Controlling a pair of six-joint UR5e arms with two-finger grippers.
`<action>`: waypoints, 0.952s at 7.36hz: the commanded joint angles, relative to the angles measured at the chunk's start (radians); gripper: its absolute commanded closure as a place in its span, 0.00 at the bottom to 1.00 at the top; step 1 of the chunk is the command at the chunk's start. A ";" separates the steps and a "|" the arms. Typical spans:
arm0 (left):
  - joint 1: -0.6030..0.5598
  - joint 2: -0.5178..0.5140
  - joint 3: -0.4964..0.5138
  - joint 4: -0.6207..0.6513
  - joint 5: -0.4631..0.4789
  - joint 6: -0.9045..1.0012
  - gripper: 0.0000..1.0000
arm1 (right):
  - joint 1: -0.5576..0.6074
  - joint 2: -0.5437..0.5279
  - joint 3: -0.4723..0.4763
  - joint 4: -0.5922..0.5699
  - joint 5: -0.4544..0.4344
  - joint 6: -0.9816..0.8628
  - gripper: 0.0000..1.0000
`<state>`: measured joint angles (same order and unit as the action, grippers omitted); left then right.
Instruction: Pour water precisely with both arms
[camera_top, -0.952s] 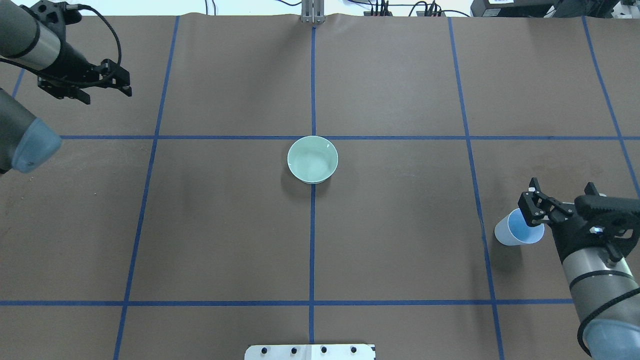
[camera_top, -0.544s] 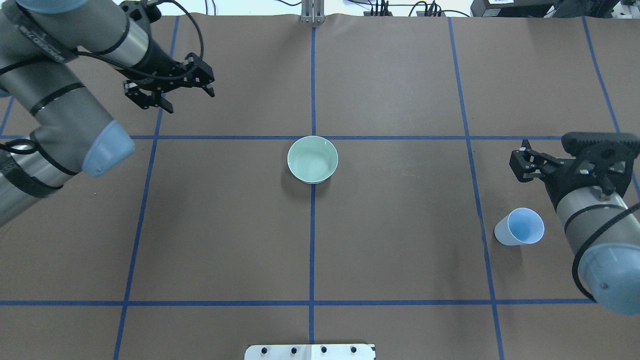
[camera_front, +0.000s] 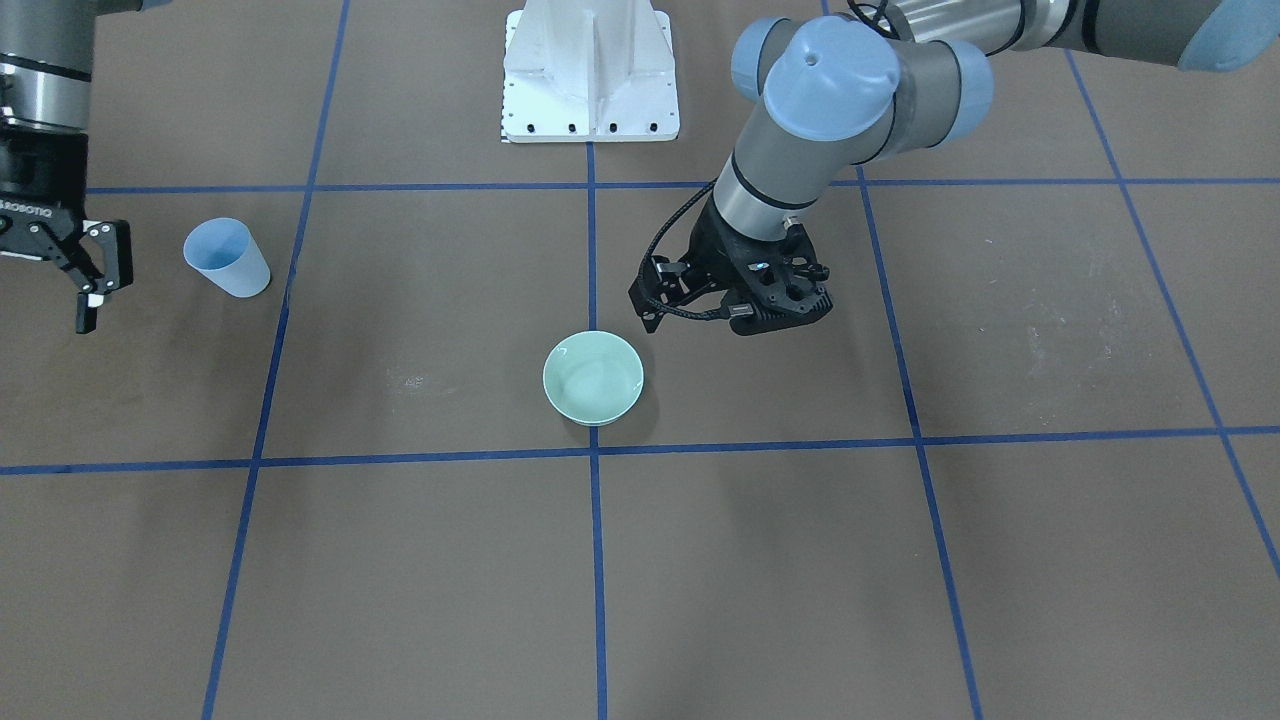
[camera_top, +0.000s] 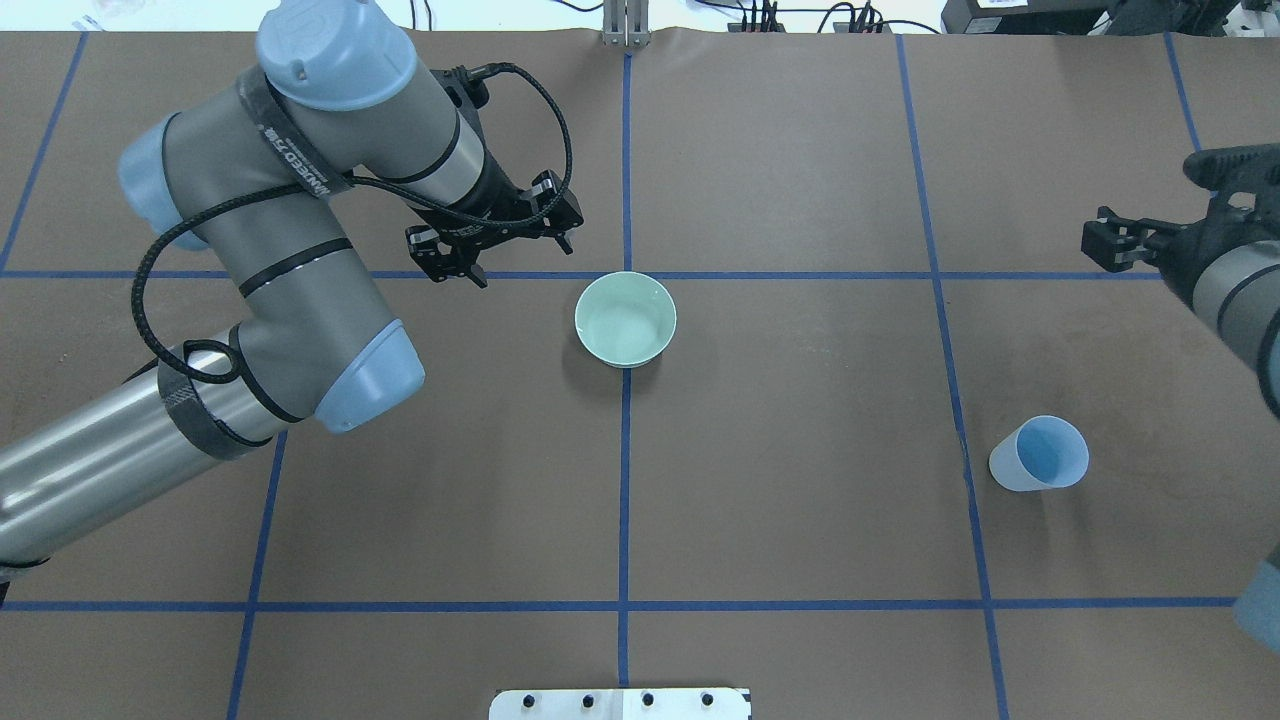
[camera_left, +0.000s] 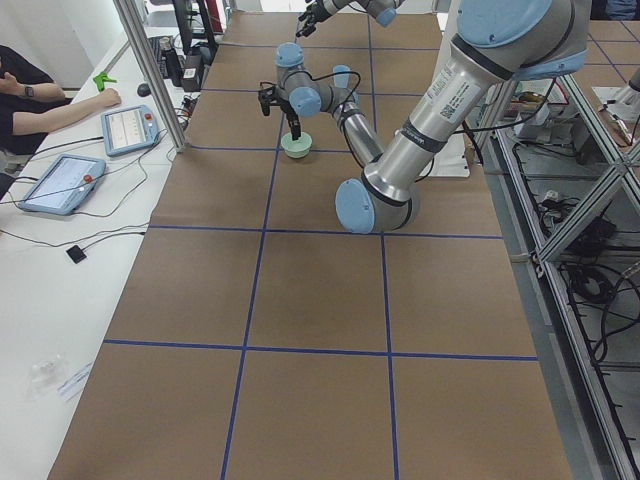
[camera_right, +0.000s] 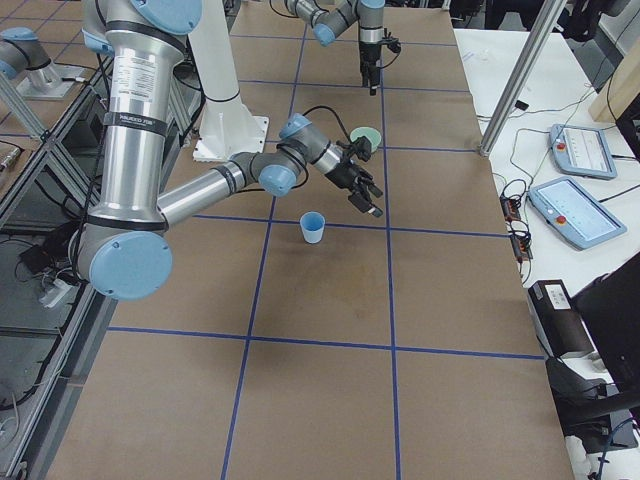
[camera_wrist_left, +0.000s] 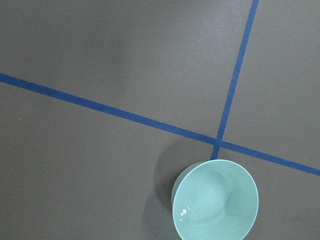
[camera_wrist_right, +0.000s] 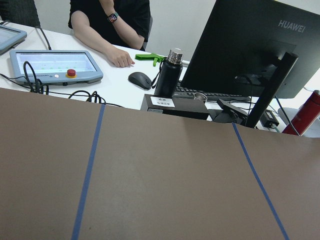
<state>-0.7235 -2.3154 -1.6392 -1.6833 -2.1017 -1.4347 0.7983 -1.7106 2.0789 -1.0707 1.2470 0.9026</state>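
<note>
At table centre, glossy round pale-green bowl (camera_top: 585, 340); water not discernible. Tapered light-blue cup (camera_top: 1040, 455) near right edge. Beside bowl left gripper (camera_top: 525, 263), far from cup right gripper (camera_front: 103, 300): both spread, empty.

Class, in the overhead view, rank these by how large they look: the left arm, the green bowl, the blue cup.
1. the left arm: by far largest, though also nearer the camera.
2-3. the green bowl and blue cup: nearly alike; bowl perhaps slightly bigger.
</note>
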 joint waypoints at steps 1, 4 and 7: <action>0.076 -0.021 0.056 -0.022 0.079 -0.003 0.00 | 0.235 0.063 -0.123 0.052 0.331 -0.182 0.00; 0.102 -0.070 0.292 -0.231 0.101 0.000 0.00 | 0.471 0.100 -0.287 0.043 0.718 -0.469 0.00; 0.102 -0.073 0.326 -0.256 0.104 0.003 0.15 | 0.620 0.170 -0.375 -0.209 0.993 -0.687 0.00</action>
<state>-0.6217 -2.3869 -1.3262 -1.9322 -1.9988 -1.4318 1.3626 -1.5804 1.7259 -1.1307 2.1274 0.3189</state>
